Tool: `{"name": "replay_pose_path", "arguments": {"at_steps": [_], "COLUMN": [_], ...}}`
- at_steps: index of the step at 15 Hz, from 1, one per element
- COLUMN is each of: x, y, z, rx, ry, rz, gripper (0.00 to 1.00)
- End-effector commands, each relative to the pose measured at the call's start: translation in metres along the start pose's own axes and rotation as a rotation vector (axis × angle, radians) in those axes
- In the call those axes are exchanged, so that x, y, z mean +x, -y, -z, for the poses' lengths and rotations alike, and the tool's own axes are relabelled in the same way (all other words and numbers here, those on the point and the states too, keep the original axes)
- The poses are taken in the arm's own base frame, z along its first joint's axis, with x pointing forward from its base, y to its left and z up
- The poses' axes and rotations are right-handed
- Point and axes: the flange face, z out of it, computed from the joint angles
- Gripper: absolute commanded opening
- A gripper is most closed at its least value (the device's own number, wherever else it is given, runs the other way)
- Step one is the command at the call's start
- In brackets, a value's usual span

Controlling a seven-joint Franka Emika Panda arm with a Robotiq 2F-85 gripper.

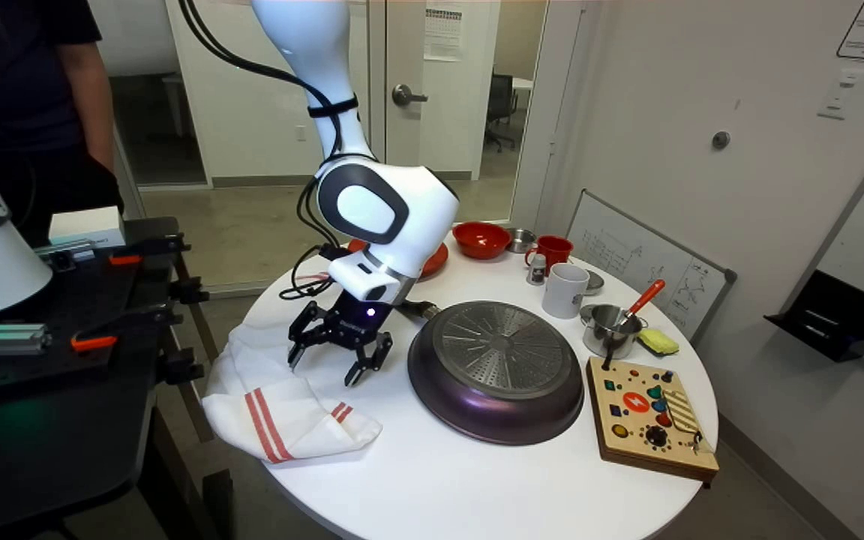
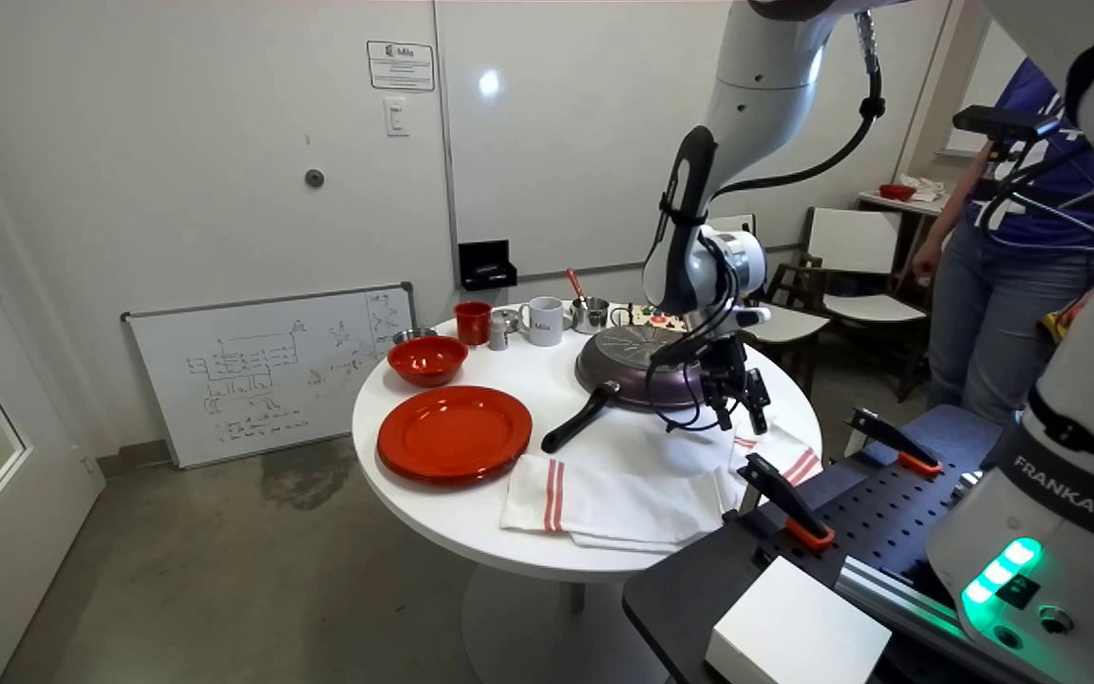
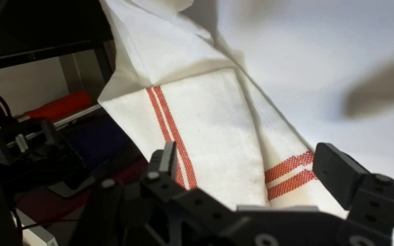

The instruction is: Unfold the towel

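The white towel (image 1: 312,420) with paired red stripes lies rumpled along the round table's rim, and both exterior views show it. One striped end (image 2: 556,494) stretches toward the red plates, while the other is folded over itself in layers. In the wrist view the towel (image 3: 214,116) shows a striped flap on top and a second striped layer beside it. My gripper (image 1: 325,367) hangs above the table beside that folded end, fingers pointing down. Its jaws stand wide apart in the wrist view, with no cloth gripped; the towel passes below the gripper (image 3: 248,159).
An upturned dark pan (image 1: 499,367) sits right beside the gripper, its handle (image 2: 583,418) pointing toward the red plates (image 2: 455,432). Farther around are a red bowl (image 1: 481,240), a white mug (image 1: 565,291), a steel pot (image 1: 612,334) and a wooden switch box (image 1: 649,420). A black bench (image 2: 680,608) adjoins the table.
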Motion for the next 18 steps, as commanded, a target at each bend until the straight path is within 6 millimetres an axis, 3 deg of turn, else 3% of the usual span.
{"name": "replay_pose_path", "arguments": {"at_steps": [1,18], "x": [0.004,0.011], "y": [-0.011,-0.023], "z": [0.0,-0.019], "rx": [0.006,-0.006], "ry": [0.02,0.028], "rz": [0.081,0.18], "gripper": [1.0,1.0]}}
